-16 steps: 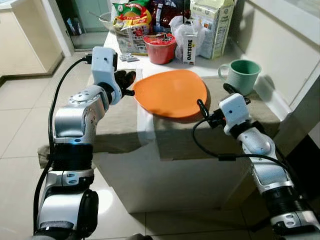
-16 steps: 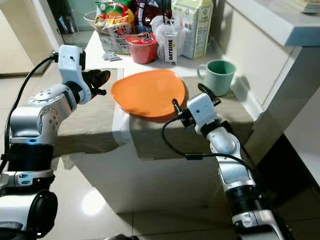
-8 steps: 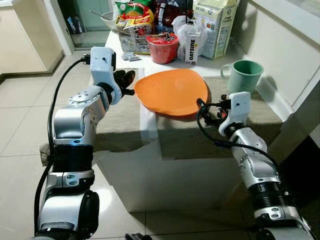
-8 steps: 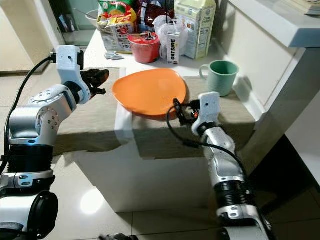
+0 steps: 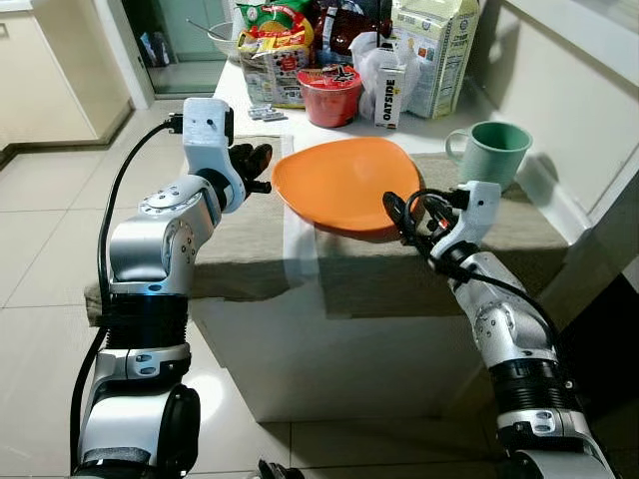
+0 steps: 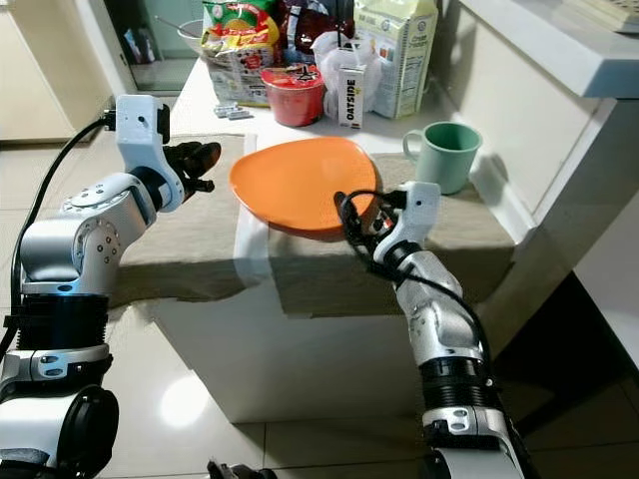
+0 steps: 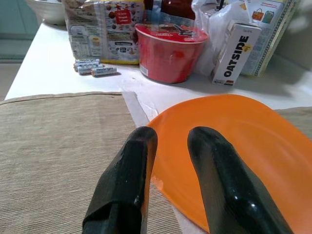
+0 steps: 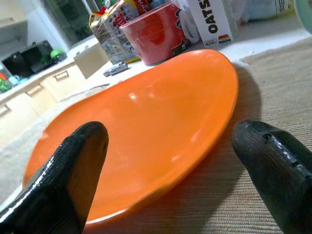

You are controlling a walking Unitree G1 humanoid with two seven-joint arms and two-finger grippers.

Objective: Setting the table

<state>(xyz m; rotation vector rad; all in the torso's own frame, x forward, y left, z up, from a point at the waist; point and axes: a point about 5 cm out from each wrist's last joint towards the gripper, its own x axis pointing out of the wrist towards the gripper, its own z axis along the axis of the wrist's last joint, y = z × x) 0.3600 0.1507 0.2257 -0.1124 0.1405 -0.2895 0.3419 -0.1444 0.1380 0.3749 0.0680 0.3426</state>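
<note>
Orange and glossy, the plate (image 5: 344, 183) lies on the beige woven cloth (image 5: 240, 235) that covers the near part of my worktop (image 5: 300, 339), its near rim not far from the worktop's front edge. Beyond it stand a red tub (image 5: 330, 95), a small oat-drink carton (image 5: 387, 97) and a big paper bag (image 5: 431, 55); a green mug (image 5: 496, 152) sits to its right.

My right gripper (image 5: 417, 215) is at the plate's near right rim with its fingers spread wide. In the right wrist view one finger (image 8: 66, 175) sits over the near part of the dish and the other (image 8: 278, 170) out over the cloth, so the rim lies between them, not yet pinched. My left gripper (image 5: 255, 170) is just beside the far left rim, fingers a little apart and holding nothing.

I judge the plate stiff, fairly light and slick, probably hard plastic or glazed ware; if glazed, it would chip or break on the tiled floor. The shallow raised rim is the only place to take hold. A one-sided pinch may let it tip or slide, so I would bite well in over the rim and keep it level.
</note>
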